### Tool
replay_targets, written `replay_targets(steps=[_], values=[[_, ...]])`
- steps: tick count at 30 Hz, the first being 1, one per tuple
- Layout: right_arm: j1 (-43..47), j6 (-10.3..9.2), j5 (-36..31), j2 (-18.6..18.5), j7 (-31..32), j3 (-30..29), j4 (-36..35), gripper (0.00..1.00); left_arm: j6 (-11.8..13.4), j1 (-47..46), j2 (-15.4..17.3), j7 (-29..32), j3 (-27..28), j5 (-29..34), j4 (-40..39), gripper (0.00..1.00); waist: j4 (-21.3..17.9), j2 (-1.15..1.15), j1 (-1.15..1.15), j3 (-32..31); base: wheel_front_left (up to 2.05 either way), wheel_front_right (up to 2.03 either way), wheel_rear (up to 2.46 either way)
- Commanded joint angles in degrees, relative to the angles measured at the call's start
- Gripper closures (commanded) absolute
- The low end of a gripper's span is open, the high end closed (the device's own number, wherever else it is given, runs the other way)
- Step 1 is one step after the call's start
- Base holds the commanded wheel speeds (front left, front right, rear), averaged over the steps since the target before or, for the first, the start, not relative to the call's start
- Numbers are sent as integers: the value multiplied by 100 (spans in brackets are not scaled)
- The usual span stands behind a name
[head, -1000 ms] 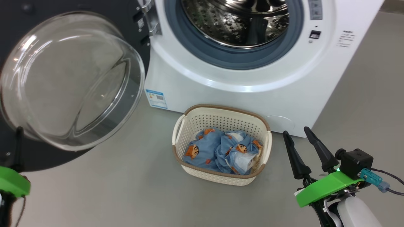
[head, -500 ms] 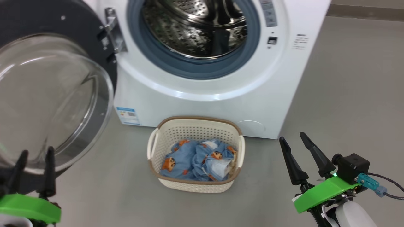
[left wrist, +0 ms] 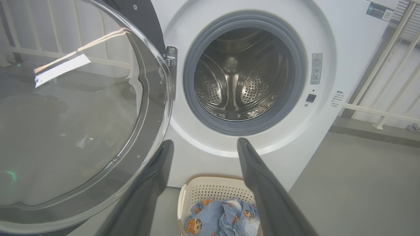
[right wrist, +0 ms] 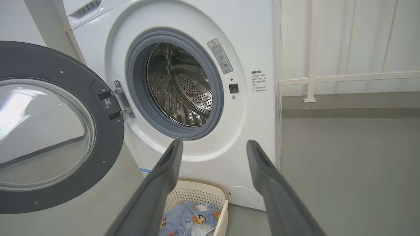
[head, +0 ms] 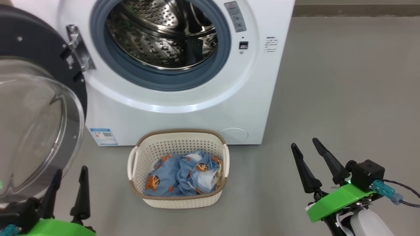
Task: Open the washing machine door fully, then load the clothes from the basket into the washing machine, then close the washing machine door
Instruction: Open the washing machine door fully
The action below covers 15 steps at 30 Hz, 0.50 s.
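Note:
The washing machine (head: 183, 108) stands white with its steel drum (head: 160, 36) bare. Its door (head: 36, 124) hangs swung out to the left, glass bowl facing me. On the floor against the machine's front sits the basket (head: 178, 132), holding the blue printed clothes (head: 178, 177). My left gripper (head: 71, 170) is open at the lower left, just below the door and left of the basket. My right gripper (head: 304, 143) is open over bare floor right of the basket. The left wrist view has the left gripper (left wrist: 205, 141) before the drum mouth, and the right gripper (right wrist: 214, 142) likewise.
Grey floor (head: 344, 98) stretches wide to the right of the machine. A white railing (right wrist: 311, 78) runs behind the machine on that side. The open door (right wrist: 42, 131) takes up the room on the left.
The head camera has turned, so the whole picture slid left and down. My left gripper has moved into the lower left with both fingers showing. The right gripper has moved too, and the basket holds still.

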Motion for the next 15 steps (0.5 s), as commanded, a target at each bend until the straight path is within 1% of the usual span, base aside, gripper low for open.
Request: replay_targets(steps=[1,9,15], values=[[-22,16,2,-56,-69,151,-125,0,54,-119,113,-36,218,92,-161,0,-116,0,0,-42,0,0,0],[-11,16,-25,-160,-69,143,-135,0,-73,-41,-211,-36,236,368,-166,0,-307,0,0,-36,0,0,0],[-24,16,-49,-194,-69,95,-164,0,-152,15,-348,-36,291,560,-199,0,-369,0,0,-33,0,0,0]])
